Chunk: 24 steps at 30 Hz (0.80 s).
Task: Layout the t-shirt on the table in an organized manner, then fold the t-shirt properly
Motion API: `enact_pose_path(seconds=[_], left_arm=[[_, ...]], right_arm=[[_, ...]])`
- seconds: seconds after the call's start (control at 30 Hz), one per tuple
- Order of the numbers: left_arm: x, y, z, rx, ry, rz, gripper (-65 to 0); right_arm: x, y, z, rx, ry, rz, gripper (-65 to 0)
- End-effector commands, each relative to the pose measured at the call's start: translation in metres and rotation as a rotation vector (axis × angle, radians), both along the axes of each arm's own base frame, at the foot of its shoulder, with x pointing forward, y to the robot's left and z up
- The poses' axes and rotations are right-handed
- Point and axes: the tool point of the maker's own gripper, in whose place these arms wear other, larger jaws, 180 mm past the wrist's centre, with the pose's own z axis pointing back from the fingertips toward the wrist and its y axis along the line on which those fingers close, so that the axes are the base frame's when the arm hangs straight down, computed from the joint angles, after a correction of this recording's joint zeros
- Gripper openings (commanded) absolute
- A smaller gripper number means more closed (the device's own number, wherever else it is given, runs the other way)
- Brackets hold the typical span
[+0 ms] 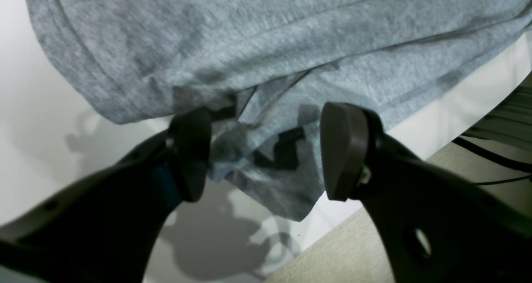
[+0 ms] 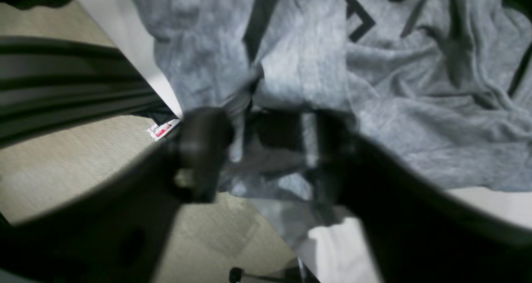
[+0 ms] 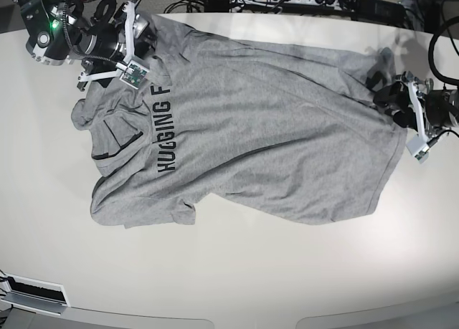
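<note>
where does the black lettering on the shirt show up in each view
Base: the black lettering runs along the t-shirt at left of centre, near the collar end.
Right wrist: parts of letters sit along the top edge, above the blurred right gripper.
Left wrist: no lettering shows, only a dark shadow on the fabric, between the left gripper jaws.
Shared landmark: the white table edge, visible in all three.

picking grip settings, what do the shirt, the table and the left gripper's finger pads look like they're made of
The t-shirt: soft heathered grey knit, probably cotton, matte, creasing easily. The table: smooth off-white hard top, faintly glossy, likely laminate. The finger pads of the left gripper: dark matte plastic or rubber; which one is unclear.
</note>
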Motion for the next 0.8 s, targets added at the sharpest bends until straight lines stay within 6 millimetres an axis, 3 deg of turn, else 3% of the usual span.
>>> enact_pose_path(seconds=[0.0, 0.13, 0.37, 0.6, 0.77], left_arm=[[0.010, 0.004, 0.013, 0.001, -0.038, -0.006, -23.2], [0.010, 0.004, 0.013, 0.001, -0.038, -0.006, -23.2], [0.010, 0.004, 0.013, 0.001, -0.038, -0.006, -23.2], [0.010, 0.004, 0.013, 0.001, -0.039, -0.006, -23.2], [0.010, 0.004, 0.013, 0.001, -0.039, -0.006, -23.2]], right_arm=[[0.004, 0.004, 0.008, 0.033, -0.021, 0.012, -20.4], [0.000, 0.017, 0.019, 0.086, -0.021, 0.054, -19.8], [0.017, 0.033, 0.050, 0.143, -0.145, 0.066, -19.8], [0.043, 0.024, 0.056, 0.115, -0.276, -0.017, -19.8], [0.046, 0.021, 0.056, 0.112, -0.278, -0.058, -19.8]])
